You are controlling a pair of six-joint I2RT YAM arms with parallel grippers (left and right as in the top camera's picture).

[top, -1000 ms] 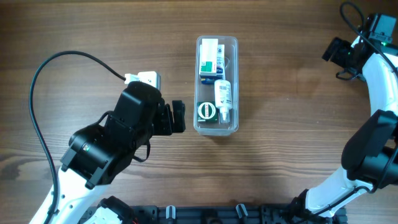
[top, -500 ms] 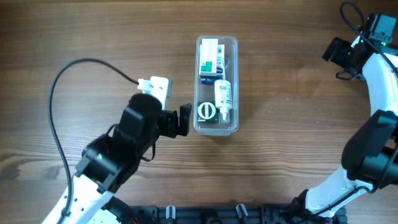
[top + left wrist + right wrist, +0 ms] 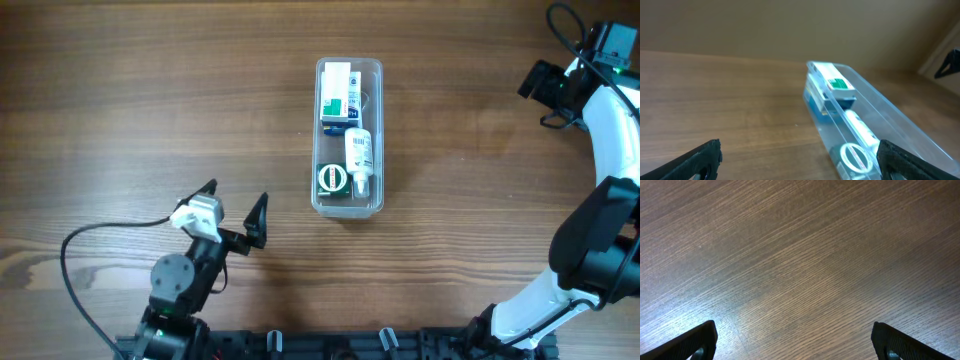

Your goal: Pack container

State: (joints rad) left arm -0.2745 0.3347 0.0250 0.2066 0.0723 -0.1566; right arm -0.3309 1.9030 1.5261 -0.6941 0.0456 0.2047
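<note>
Left gripper (image 3: 235, 205) spread wide, empty — container (image 3: 379, 120) ahead, holding boxes (image 3: 336, 92) and bottle (image 3: 359, 160); packing likely finished.

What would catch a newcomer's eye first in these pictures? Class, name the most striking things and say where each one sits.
The clear container stands mid-table, packed with a green-and-white box at its far end and a white bottle beside a round green-and-white item nearer the front. The left pincer hangs open and empty, left of the container and apart from it. The right arm curves along the right edge.
</note>
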